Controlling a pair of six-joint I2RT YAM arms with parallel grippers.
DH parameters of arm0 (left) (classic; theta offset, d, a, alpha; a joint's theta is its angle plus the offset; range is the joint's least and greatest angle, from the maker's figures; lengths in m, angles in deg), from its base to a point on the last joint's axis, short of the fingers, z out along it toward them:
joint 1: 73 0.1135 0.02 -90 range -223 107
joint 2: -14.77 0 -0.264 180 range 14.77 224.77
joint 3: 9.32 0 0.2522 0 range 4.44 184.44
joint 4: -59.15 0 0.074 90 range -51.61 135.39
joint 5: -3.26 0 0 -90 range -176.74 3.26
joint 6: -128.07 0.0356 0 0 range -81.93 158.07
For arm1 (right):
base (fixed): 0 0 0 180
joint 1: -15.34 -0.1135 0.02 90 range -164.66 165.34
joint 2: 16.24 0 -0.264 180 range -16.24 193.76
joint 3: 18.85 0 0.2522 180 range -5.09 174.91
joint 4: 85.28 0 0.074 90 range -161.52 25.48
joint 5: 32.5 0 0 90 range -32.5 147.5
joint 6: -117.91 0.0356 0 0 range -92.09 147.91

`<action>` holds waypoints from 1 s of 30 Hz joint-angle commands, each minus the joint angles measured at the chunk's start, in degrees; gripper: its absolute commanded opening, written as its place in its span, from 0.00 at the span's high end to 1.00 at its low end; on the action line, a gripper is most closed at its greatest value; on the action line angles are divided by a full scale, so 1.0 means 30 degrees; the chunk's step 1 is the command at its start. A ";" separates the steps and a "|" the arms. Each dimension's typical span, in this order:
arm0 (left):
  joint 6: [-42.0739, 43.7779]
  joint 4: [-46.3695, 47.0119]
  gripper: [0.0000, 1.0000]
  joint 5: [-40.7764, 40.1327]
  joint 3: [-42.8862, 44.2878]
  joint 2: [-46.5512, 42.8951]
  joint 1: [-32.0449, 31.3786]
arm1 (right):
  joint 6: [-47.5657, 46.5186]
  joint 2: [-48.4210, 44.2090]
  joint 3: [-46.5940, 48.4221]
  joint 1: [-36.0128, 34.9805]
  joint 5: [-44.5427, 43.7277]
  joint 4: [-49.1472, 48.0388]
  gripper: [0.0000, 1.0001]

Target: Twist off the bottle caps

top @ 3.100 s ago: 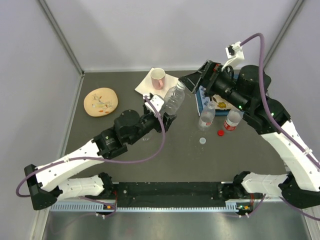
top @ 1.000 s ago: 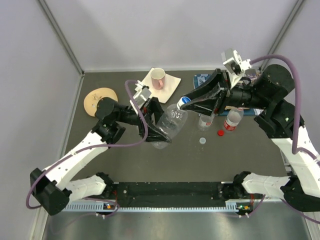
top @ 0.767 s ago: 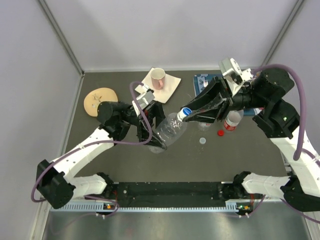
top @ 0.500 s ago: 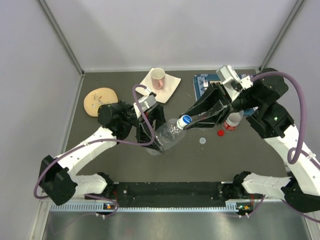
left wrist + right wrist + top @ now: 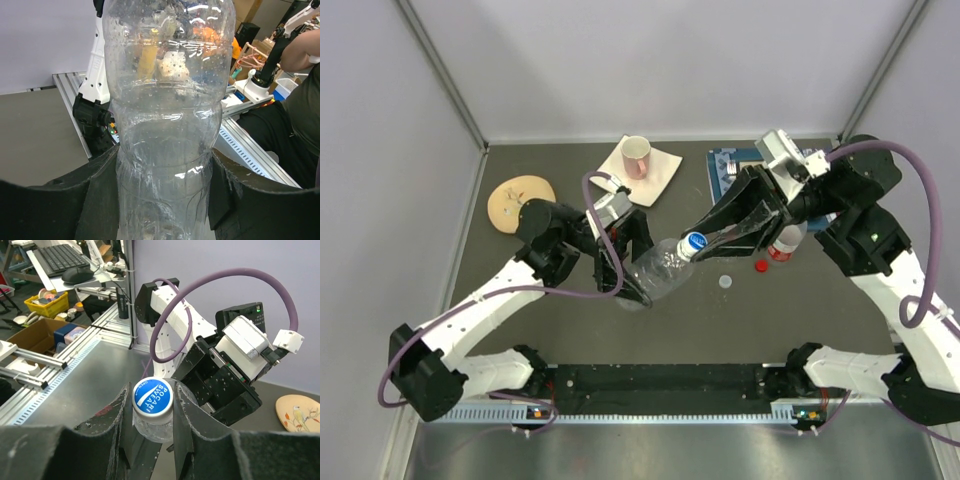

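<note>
- Nearest, two loose caps lie on the worktop (image 5: 740,330) at about 4 o'clock from the held bottle: a pale cap (image 5: 725,282) and, just beyond it, a red cap (image 5: 761,266). I judge that two bottles are already opened.
- The left gripper (image 5: 632,262) stands partly open, clamped around the body of a clear bottle (image 5: 660,268). It holds the bottle off the worktop, tilted, with the neck pointing to 2 o'clock.
- The right gripper (image 5: 698,240) is closed tight on the blue cap (image 5: 152,396), which is still seated on that neck. This looks like the third cap, mid-unscrewing and not yet off.
- Farther off, at 3 o'clock from the blue cap, a red-labelled bottle (image 5: 783,243) stands behind the right gripper. Its neck is too hidden to tell whether it is capped.
- The fourth bottle and cap are not visible, so I cannot tell whether more remains after the blue one.
</note>
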 commanded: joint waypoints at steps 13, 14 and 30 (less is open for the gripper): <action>0.4311 -0.6821 0.42 -0.2465 0.0506 -0.0625 0.0565 | 0.2223 -0.1379 0.1732 -0.0251 0.3564 0.0337 1.00; 0.4804 -0.7288 0.42 -0.2553 0.0593 -0.0567 0.0565 | 0.2252 -0.1379 0.1702 -0.0164 0.3241 0.0366 1.00; 1.3011 -1.5554 0.40 -1.7486 0.0332 -0.5774 0.0799 | -0.1235 -0.6060 -0.6195 0.0247 -1.7229 0.4702 1.00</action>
